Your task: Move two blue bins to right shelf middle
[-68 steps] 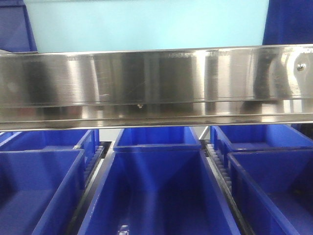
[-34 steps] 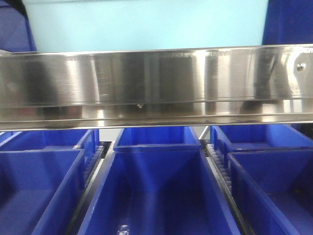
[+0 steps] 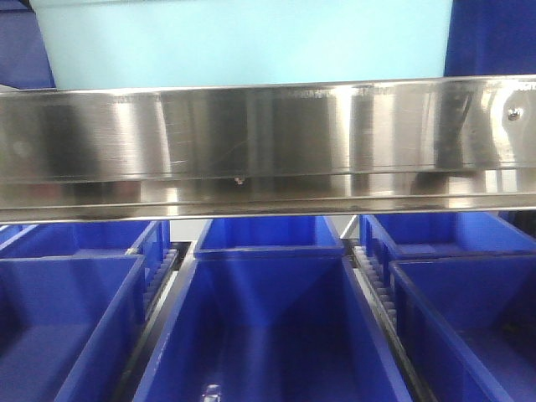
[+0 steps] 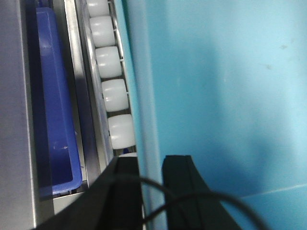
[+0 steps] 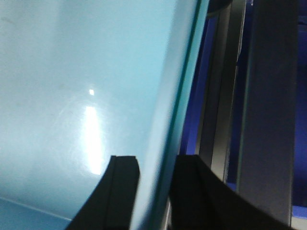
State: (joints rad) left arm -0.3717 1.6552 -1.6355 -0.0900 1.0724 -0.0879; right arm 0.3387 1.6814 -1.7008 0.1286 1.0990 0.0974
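Left tool [image 4: 151, 165] and right tool [image 5: 156, 163], one each, both clenched across the rim of the one pale bin [image 3: 243, 42] in view, at 12 o'clock behind the steel rail [image 3: 268, 142]; no second bin shows. Risk: an uneven push could skew the bin against the rollers [image 4: 115, 95] (four whole ones visible), or the thin-rim pinch could slip. Six dark blue crates [image 3: 268, 327] at 6 o'clock, tier below.

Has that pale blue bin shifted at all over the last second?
Yes. Judged against the steel rail, which stays where it was in the front view, the pale bin has slid slightly left: both its side edges now sit further left.
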